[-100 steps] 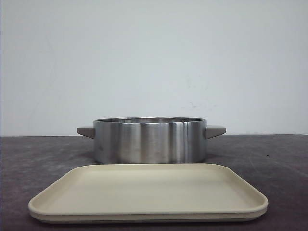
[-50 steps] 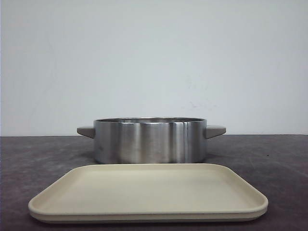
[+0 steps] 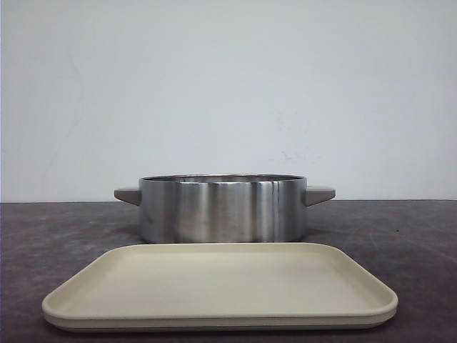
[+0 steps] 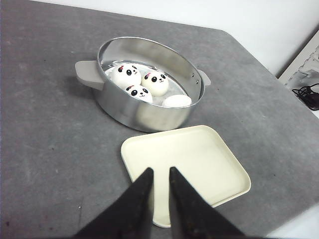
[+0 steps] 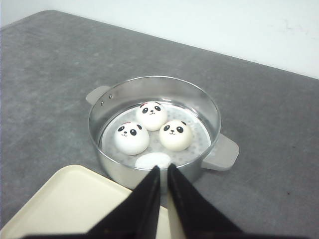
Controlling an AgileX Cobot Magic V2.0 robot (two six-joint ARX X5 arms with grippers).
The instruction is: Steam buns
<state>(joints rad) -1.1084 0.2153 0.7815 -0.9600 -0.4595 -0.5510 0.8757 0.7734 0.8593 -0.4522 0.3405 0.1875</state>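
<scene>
Four buns (image 5: 152, 133) in steamer pot (image 5: 212, 112), 12 o'clock of tray (image 3: 214, 282); left tool (image 4: 160, 173), right tool (image 5: 163, 169) nearly closed, empty.

pot (image 3: 223, 209) brushed steel, shiny, with matt grey plastic-looking handles (image 3: 319, 194); tray (image 3: 220, 286) matt cream, smooth; buns (image 5: 152, 115) in pot smooth, white, soft sheen; table (image 4: 45, 139) under pot matt grey, speckled

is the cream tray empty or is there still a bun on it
Empty. The cream tray shows only bare surface in both wrist views, and all four buns sit inside the steel steamer pot.
</scene>
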